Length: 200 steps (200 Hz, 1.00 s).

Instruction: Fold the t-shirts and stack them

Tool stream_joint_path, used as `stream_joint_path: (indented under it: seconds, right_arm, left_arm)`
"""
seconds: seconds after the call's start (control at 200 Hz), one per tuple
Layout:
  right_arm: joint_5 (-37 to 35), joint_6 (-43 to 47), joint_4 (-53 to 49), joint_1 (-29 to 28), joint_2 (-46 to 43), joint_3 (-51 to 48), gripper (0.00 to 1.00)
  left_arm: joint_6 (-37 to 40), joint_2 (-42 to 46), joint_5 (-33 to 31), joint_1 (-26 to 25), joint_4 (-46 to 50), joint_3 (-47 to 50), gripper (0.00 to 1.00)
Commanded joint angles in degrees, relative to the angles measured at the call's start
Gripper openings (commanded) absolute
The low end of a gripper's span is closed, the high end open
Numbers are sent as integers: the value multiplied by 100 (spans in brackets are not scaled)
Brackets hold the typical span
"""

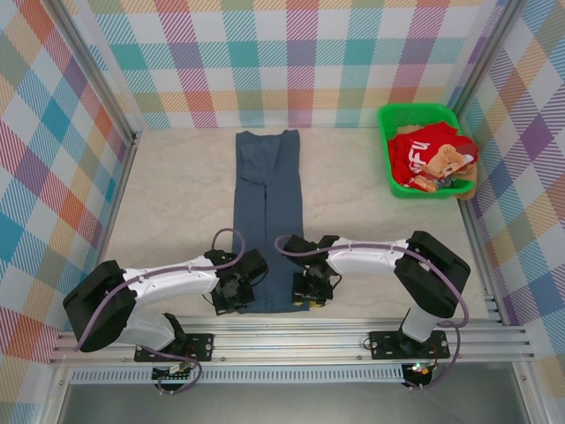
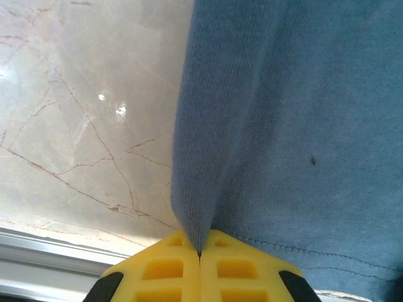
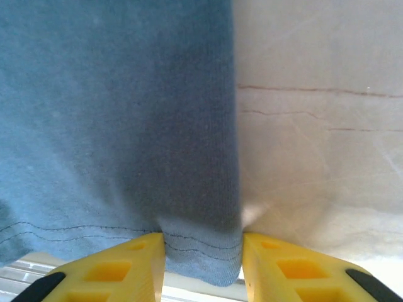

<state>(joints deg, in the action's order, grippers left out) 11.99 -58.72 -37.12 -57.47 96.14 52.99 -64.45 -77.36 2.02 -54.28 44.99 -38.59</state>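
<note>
A slate-blue t-shirt [image 1: 267, 212] lies folded into a long narrow strip down the middle of the table. My left gripper [image 1: 231, 296] is at its near left corner. In the left wrist view the yellow fingers [image 2: 160, 270] are pressed together, pinching a ridge of the blue cloth [image 2: 296, 126]. My right gripper [image 1: 311, 296] is at the near right corner. Its jaws stand apart there, with the stitched hem of the shirt [image 3: 113, 126] filling the gap between the fingertips [image 3: 203, 251]. A red t-shirt [image 1: 422, 150] with white lettering lies crumpled in the basket beside an orange-tan printed one [image 1: 452, 161].
The green plastic basket [image 1: 386, 150] stands at the back right against the checked wall. Metal rails [image 1: 291, 340] run along the near table edge just in front of both grippers. Marbled tabletop [image 1: 177, 194] lies bare on either side of the shirt.
</note>
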Motion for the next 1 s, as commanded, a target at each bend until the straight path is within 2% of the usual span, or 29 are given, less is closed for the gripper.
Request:
stream_joint_path:
  seconds: [0.0,0.1,0.165,0.215,0.33,0.435,0.57,0.7,0.81,0.995]
  right_arm:
    - [-80,-310,-261,-63,184,84,36]
    - [-77,-416,-137,-121,216,58,34]
    - [-84,-430,-60,-117,263,83,24]
    - [-145,-423,-20,-122,265,127,13]
    - [-355,-386,-3,-118,9,154,0]
    - [-352,-345,-21,-122,-372,51,0]
    - [18,-185,-206,-126,-800,27,0]
    - [49,-152,-430,-65,-1205,157,0]
    - [7,-65,-664,179,-1316,487,0]
    - [48,372,-903,821,-1072,1222,0]
  left_arm:
    - [109,144,39,14,119,112,0]
    - [122,182,32,12,114,106,0]
    - [116,232,9,14,115,106,0]
    - [124,288,-25,14,122,97,0]
    - [255,487,-49,14,208,73,0]
    - [354,844,-48,14,477,62,0]
    - [402,1531,2,14,789,-17,0]
    - [368,2116,-248,64,915,-369,0]
    - [402,2202,-371,423,799,-692,0]
    - [921,1643,-23,1454,351,-1092,0]
